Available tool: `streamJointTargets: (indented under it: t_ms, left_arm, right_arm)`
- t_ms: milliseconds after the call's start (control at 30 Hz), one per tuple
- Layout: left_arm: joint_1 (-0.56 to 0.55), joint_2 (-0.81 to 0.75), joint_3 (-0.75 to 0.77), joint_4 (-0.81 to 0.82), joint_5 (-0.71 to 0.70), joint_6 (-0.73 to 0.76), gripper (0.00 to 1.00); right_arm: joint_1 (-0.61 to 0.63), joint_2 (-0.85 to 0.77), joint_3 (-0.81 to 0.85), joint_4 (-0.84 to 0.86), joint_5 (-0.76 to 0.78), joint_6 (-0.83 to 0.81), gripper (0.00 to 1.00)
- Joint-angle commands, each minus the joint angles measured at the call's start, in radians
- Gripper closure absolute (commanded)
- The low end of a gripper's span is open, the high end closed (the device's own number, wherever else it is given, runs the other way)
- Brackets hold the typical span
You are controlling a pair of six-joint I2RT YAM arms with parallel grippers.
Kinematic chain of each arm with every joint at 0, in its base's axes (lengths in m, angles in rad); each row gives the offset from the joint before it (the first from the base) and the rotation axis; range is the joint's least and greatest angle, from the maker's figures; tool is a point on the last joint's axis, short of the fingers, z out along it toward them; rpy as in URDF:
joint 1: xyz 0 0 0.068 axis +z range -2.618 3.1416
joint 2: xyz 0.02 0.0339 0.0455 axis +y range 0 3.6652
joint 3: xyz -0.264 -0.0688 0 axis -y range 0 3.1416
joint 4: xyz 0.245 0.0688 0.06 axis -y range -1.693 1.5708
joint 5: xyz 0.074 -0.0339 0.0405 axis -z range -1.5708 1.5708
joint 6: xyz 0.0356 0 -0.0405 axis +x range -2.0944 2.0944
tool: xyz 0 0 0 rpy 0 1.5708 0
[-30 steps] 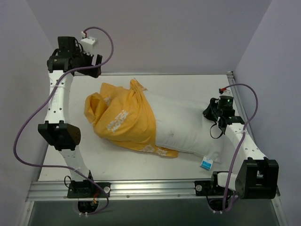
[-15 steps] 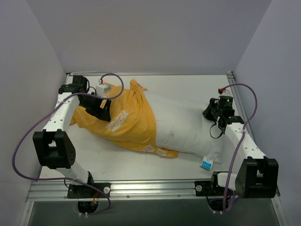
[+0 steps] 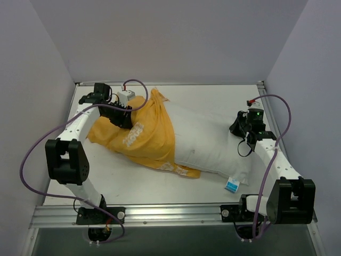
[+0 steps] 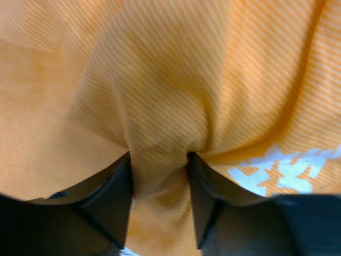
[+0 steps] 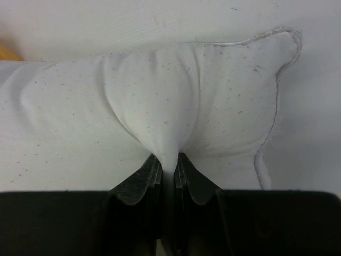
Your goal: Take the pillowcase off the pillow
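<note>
Left end effector (image 4: pixel 159 157) rightward; one pillowcase (image 3: pixel 152 140)

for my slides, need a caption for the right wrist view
Right gripper pinching a fold of the white pillow near its piped corner.

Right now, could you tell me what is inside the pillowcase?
One end of the pillow goes into the pillowcase; the rest lies bare. How far in it reaches is covered.

Left tool (image 4: pixel 159 160) above the pillowcase, left of centre, jaws in a pinch; right tool (image 5: pixel 168 162) opposite, jaws almost together.
</note>
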Motion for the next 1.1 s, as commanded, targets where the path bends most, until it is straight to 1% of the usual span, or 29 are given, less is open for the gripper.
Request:
streamJointTargets:
  t_ms: [0,33,67,167,233,333,367,433,467,567,600,700,733,767,833,867,900,933,967,1033,1067]
  left_arm:
    - [0.015,0.016,0.007,0.058,-0.001,0.009,0.53]
    - [0.027,0.018,0.013,0.040,0.004,0.010,0.91]
    - [0.039,0.015,0.022,0.038,0.007,-0.008,0.98]
    - [0.108,-0.017,0.031,0.029,0.036,-0.016,0.98]
    - [0.184,-0.042,0.042,0.000,0.056,-0.004,0.98]
    - [0.245,-0.060,0.056,-0.038,0.064,0.038,0.98]
    - [0.284,-0.064,0.057,-0.045,0.059,0.053,0.98]
    - [0.324,-0.061,0.065,-0.058,0.044,0.075,0.98]
    - [0.364,-0.061,0.068,-0.063,0.036,0.079,0.98]
    - [0.413,-0.056,0.088,-0.071,-0.010,0.098,0.98]
    - [0.430,-0.056,0.094,-0.062,-0.081,0.101,0.98]
    - [0.435,-0.068,0.100,-0.014,-0.243,0.101,0.98]
    - [0.435,-0.080,0.103,0.004,-0.368,0.101,0.98]
    - [0.435,-0.088,0.105,0.048,-0.428,0.107,0.98]
    - [0.435,-0.126,0.116,0.087,-0.523,0.137,0.98]
    - [0.435,-0.142,0.123,0.096,-0.533,0.153,0.98]
    - [0.433,-0.174,0.128,0.093,-0.513,0.162,0.98]
    - [0.430,-0.188,0.129,0.086,-0.480,0.170,0.98]
    - [0.423,-0.197,0.125,0.075,-0.414,0.173,0.98]
    - [0.394,-0.212,0.104,0.067,-0.418,0.165,0.98]
    - [0.389,-0.211,0.076,0.099,-0.456,0.159,0.98]
  right_arm:
    - [-0.001,0.016,0.016,-0.030,0.048,-0.015,1.00]
    - [-0.001,0.016,0.019,-0.030,0.048,-0.014,1.00]
    - [-0.002,0.015,0.020,-0.031,0.050,-0.013,1.00]
    - [-0.008,0.013,0.025,-0.042,0.069,-0.017,1.00]
    - [-0.017,0.019,0.028,-0.047,0.074,-0.020,1.00]
    - [-0.033,0.029,0.031,-0.048,0.074,-0.020,1.00]
    - [-0.037,0.027,0.036,-0.050,0.076,-0.021,1.00]
    - [-0.054,0.022,0.042,-0.054,0.082,-0.024,1.00]
    - [-0.062,0.024,0.046,-0.057,0.083,-0.027,1.00]
    - [-0.079,0.027,0.063,-0.065,0.083,-0.033,1.00]
    - [-0.086,0.030,0.071,-0.070,0.085,-0.040,1.00]
    - [-0.105,0.024,0.082,-0.074,0.091,-0.043,1.00]
    - [-0.125,0.022,0.085,-0.074,0.089,-0.043,1.00]
    - [-0.136,0.019,0.092,-0.073,0.086,-0.040,1.00]
    - [-0.149,0.021,0.102,-0.070,0.082,-0.040,1.00]
    - [-0.149,0.027,0.108,-0.067,0.079,-0.040,1.00]
    - [-0.149,0.030,0.115,-0.067,0.073,-0.040,1.00]
    - [-0.148,0.033,0.117,-0.060,0.050,-0.041,1.00]
    - [-0.145,0.033,0.120,-0.057,0.043,-0.040,1.00]
    - [-0.136,0.033,0.132,-0.065,0.050,-0.044,1.00]
    - [-0.133,0.029,0.138,-0.080,0.063,-0.049,1.00]
